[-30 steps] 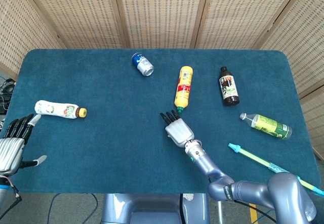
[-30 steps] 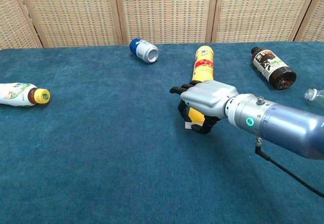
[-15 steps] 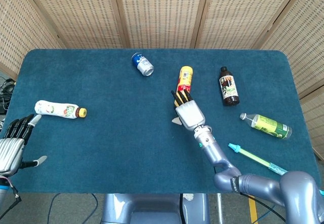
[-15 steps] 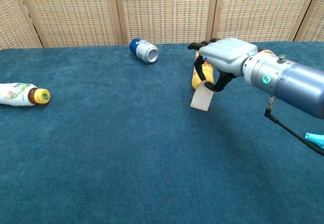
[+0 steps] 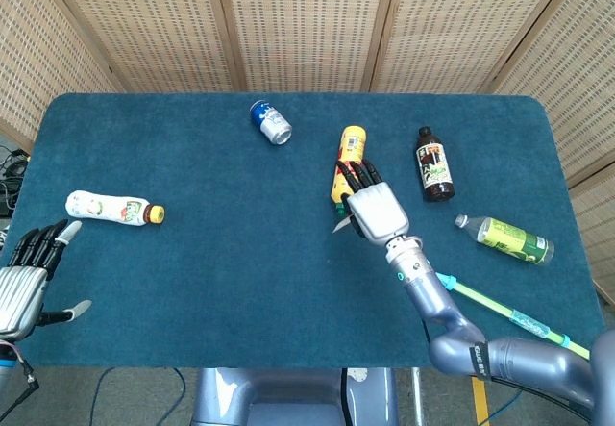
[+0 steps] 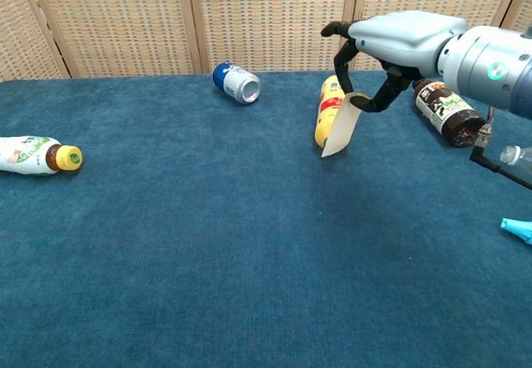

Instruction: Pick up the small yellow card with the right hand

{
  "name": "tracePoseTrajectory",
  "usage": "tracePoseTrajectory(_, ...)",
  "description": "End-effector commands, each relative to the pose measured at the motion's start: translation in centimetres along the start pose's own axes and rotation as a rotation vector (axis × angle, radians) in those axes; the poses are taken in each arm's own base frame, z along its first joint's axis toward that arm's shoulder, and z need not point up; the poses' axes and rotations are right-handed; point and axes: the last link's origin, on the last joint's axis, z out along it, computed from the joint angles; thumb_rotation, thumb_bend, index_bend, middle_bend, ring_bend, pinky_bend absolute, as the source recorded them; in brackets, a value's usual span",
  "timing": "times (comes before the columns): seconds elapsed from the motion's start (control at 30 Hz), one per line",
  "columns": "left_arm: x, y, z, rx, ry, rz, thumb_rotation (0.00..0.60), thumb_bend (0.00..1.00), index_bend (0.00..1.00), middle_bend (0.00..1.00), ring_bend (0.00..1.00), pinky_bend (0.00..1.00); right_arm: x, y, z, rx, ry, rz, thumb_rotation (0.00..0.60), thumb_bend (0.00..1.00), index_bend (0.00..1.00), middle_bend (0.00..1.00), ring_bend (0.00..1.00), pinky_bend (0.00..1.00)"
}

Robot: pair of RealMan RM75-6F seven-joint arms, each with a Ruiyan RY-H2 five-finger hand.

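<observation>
Pale yellow, the small card (image 6: 342, 126) hung clear above the blue worktop (image 6: 208, 243), pinched at its top edge by the right robot hand (image 6: 391, 44), whose dark fingers (image 6: 342, 52) curled down around it. Behind it lay the yellow bottle (image 6: 329, 106), seemingly not touching the card. The left robot hand (image 5: 24, 277) rested at the worktop's near left edge, fingers spread, holding nothing.
</observation>
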Motion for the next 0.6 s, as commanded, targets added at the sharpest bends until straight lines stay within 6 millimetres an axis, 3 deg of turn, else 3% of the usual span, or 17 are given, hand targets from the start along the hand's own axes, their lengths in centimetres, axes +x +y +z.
tracePoseTrajectory(0.03,0.2,0.2,-0.4,-0.012,0.005,-0.005,0.6,0.0,0.0,0.0,0.0,0.0,2.0,-2.6,-1.9,0.06,-0.165,0.469,0.6,0.58,0.75,0.02,0.0,0.0)
tracePoseTrajectory(0.27,0.4,0.2,-0.8,-0.022,0.01,-0.012,0.6,0.0,0.0,0.0,0.0,0.0,1.7,-5.9,-3.6,0.15,-0.345,0.702,0.6,0.57,0.76,0.05,0.0,0.0)
tracePoseTrajectory(0.6,0.4,0.2,-1.0,-0.029,0.007,-0.011,0.6,0.0,0.0,0.0,0.0,0.0,-0.6,-8.8,-4.7,0.207,-0.463,0.736,0.6,0.57,0.76,0.05,0.0,0.0)
